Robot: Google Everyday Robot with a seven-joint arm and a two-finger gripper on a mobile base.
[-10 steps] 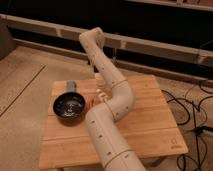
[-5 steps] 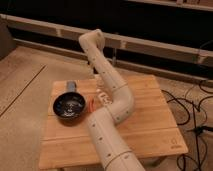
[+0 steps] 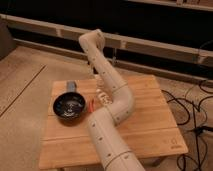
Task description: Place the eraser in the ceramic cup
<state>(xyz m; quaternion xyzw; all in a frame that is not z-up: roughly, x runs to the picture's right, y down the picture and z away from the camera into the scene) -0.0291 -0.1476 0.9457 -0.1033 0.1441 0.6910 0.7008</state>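
My arm (image 3: pixel 111 85) rises from the front of the wooden table (image 3: pixel 150 125), bends, and folds back down at its top joint. The gripper (image 3: pixel 93 70) hangs there over the table's back edge, mostly hidden behind the arm, and it is shut. Whether it holds anything cannot be made out. The eraser is hidden from view. A small white thing (image 3: pixel 101 94) peeks out at the arm's left edge near the table's middle. It may be the ceramic cup, but too little of it shows to be sure.
A wide dark bowl (image 3: pixel 69 106) sits on the table's left part, with a grey-blue block (image 3: pixel 71 86) just behind it. An orange pen (image 3: pixel 92 104) lies between the bowl and the arm. Cables (image 3: pixel 192 107) trail on the floor to the right.
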